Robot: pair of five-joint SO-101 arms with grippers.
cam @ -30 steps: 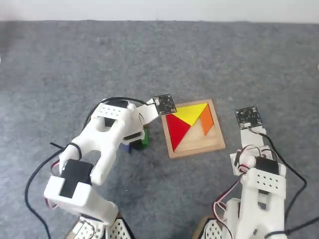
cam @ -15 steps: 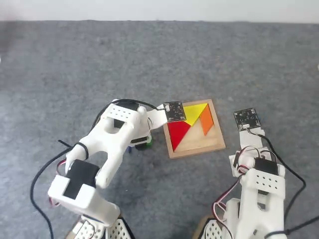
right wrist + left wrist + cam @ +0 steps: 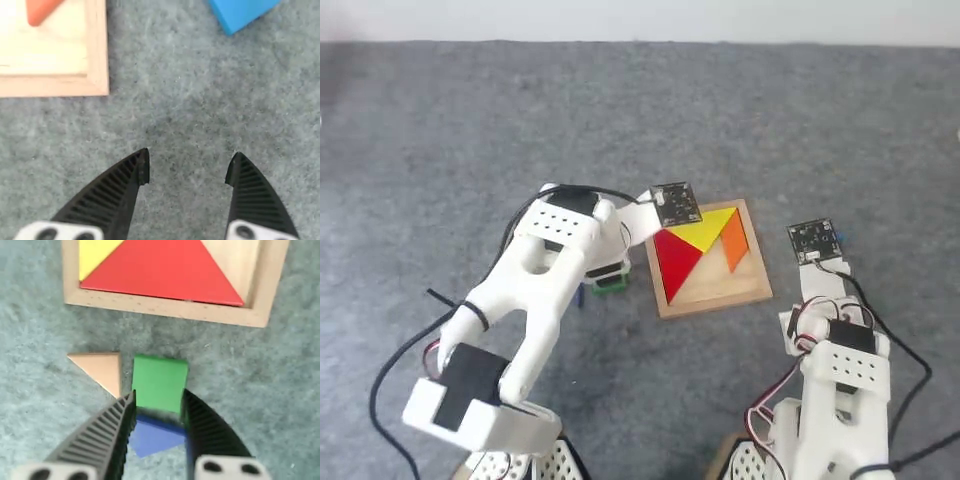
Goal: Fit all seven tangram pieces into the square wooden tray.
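Note:
The square wooden tray (image 3: 756, 282) holds a red triangle (image 3: 678, 262), a yellow triangle (image 3: 705, 228) and an orange piece (image 3: 735, 240). Left of the tray, a green square (image 3: 610, 282) lies on the grey mat. In the left wrist view my left gripper (image 3: 159, 399) has its fingers loosely on both sides of the green square (image 3: 160, 382). A dark blue piece (image 3: 152, 436) lies under it and a tan triangle (image 3: 100, 370) beside it. My right gripper (image 3: 189, 167) hangs open over bare mat near the tray's corner (image 3: 95, 65). A light blue piece (image 3: 240, 12) lies beyond it.
The left arm (image 3: 535, 290) stretches over the mat to the tray's left edge, and its wrist camera (image 3: 675, 205) hangs above the tray's corner. The right arm (image 3: 835, 370) stands to the tray's right. The grey mat reaches far behind the tray.
The left arm has swung right toward the tray, its wrist camera now above the tray's corner. The green square has barely shifted. The right arm has kept still.

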